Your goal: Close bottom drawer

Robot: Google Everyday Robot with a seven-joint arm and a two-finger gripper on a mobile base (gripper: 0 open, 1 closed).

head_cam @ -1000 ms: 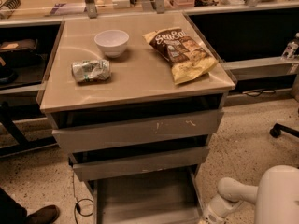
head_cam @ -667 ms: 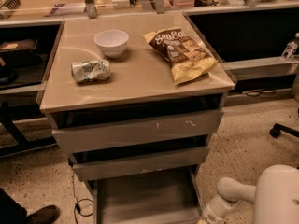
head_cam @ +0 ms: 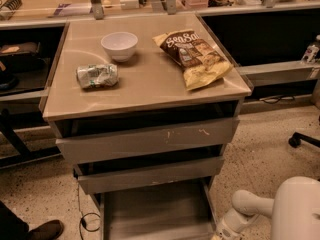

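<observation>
Item: cabinet with worktop (head_cam: 150, 91) and three grey drawers.

- On the worktop: a white bowl (head_cam: 119, 45) near the back edge, a crushed can (head_cam: 97, 76) towards the left edge, and a crisp bag (head_cam: 195, 56) towards the right back corner.
- Bottom drawer (head_cam: 155, 214): lowest of the three, below the front edge. It is pulled well out, and we see its shallow tray from above.
- Upper two drawers: the scratched front (head_cam: 150, 140) and the mid front (head_cam: 150, 175) both stand slightly out.
- Claw (head_cam: 221, 233): low, just beside the bottom drawer's right side, under the front right corner. We cannot tell whether it is wide or narrow.

Step in hand, as we judge it: the approach, with no push yet begun. The next move calls for getting the claw in front of the plain drawer front, then pressing straight in.
</observation>
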